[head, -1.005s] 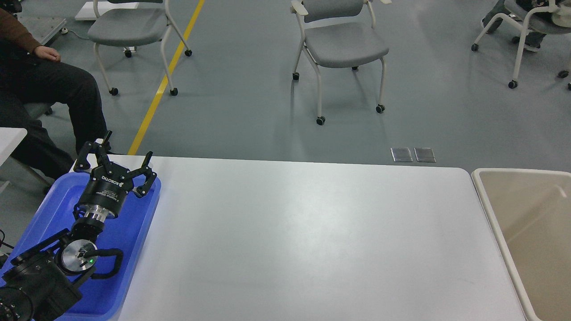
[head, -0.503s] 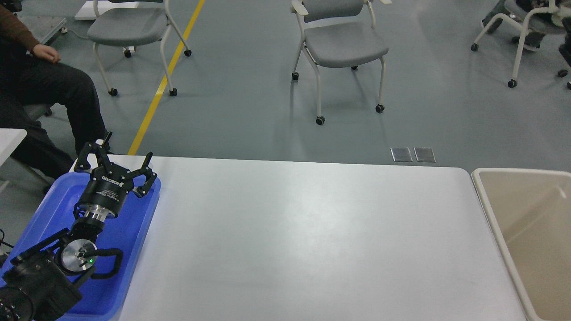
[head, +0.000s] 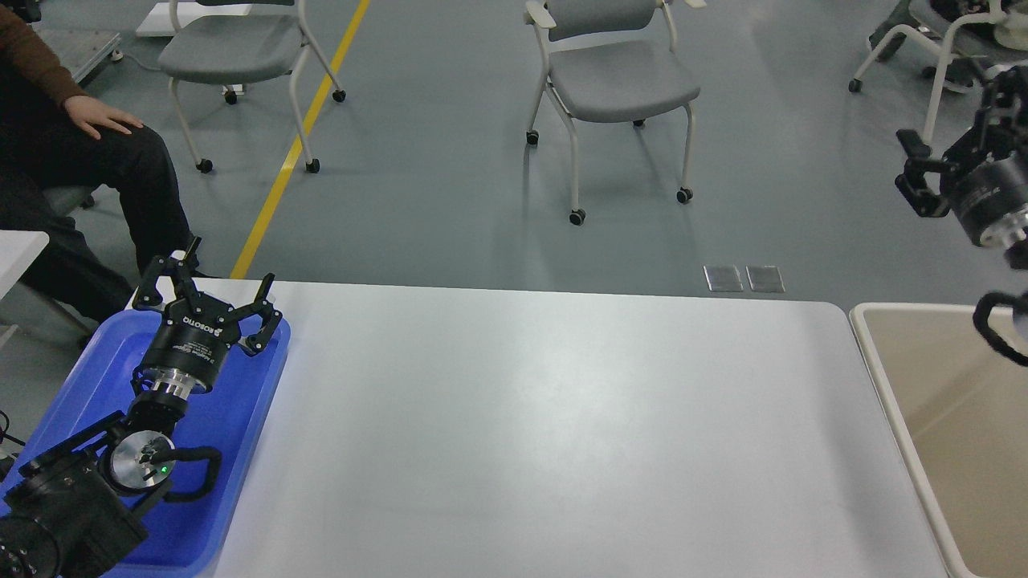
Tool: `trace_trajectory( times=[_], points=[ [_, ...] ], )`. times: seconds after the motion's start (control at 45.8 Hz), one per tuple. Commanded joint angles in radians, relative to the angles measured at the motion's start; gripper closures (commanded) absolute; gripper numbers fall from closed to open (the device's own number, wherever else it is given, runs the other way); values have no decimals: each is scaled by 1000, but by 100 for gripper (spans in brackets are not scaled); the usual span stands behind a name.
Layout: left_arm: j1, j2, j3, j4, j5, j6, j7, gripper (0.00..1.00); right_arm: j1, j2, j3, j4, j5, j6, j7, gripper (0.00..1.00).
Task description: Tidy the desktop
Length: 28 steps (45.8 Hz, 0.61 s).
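The white desktop [head: 562, 433] fills the middle of the head view and nothing lies on it. My left gripper [head: 227, 265] is open and empty. It hangs over the far end of the blue tray [head: 249, 401], near the desktop's far left corner. My right gripper [head: 954, 132] shows at the right edge, high above the floor beyond the beige bin [head: 875, 361]. Its fingers are spread and hold nothing; part of that arm is cut off by the view's edge.
The tray lies along the desktop's left edge and the bin stands at its right end. Grey wheeled chairs [head: 618, 80] stand on the floor beyond the table. A seated person [head: 88, 152] is at the far left, by another white table's corner [head: 20, 249].
My right gripper has come into view at the upper right edge. The person's hand has moved onto the knee. My left gripper has not moved.
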Motion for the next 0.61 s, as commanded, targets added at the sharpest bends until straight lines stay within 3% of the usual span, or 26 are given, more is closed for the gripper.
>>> trace_trajectory(
  times=[0.0, 0.262, 0.59],
  points=[
    [0, 0, 0, 0, 0, 0, 1, 2, -188, 84, 61, 30, -42, -4, 64, 0],
    [0, 0, 0, 0, 0, 0, 0, 2, -340, 176, 132, 31, -40, -1, 64, 0],
    [0, 0, 0, -1, 0, 0, 1, 2, -357, 182, 175, 30, -40, -2, 66, 0]
  ],
)
